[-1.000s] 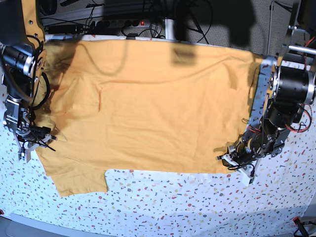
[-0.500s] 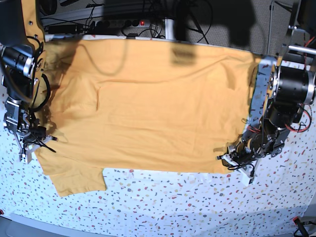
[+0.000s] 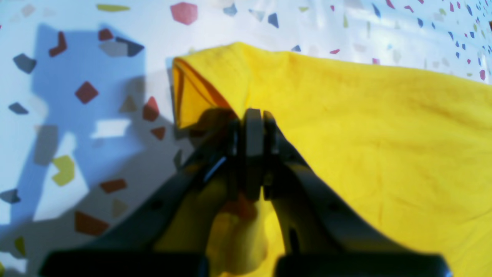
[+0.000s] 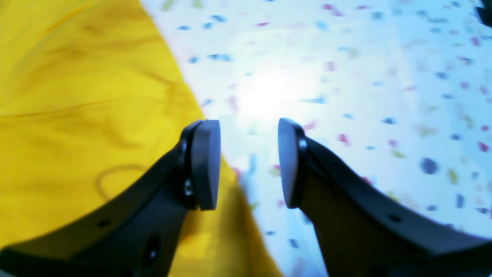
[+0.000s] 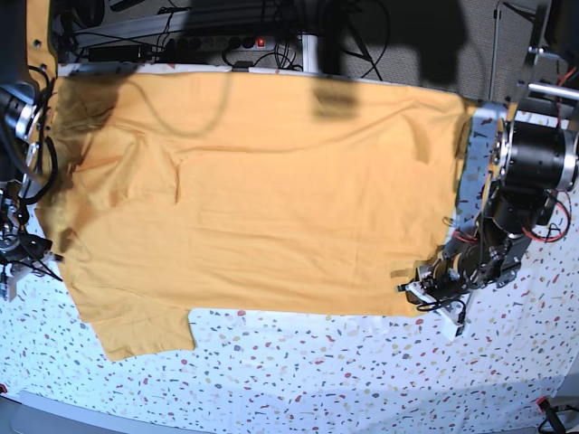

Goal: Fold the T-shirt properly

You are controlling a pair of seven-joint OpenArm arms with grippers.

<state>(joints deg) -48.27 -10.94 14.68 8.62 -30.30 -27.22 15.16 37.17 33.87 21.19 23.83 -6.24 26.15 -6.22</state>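
Since a second ago the right arm has swung outward toward the base view's left edge, its gripper (image 4: 249, 165) now clear of the shirt's side. One T-shirt (image 5: 262, 199) lies spread on the speckled table (image 5: 362, 380), plain yellow-orange, mildly wrinkled, one sleeve jutting toward the near edge. Two arms flank it. The right fingers (image 4: 205, 165) stand apart with nothing between them, poised just over the cloth's edge and bare table. The left gripper (image 3: 251, 127) stays low at the shirt's near corner, fingers (image 3: 253, 154) clamped on a lifted fold of fabric.
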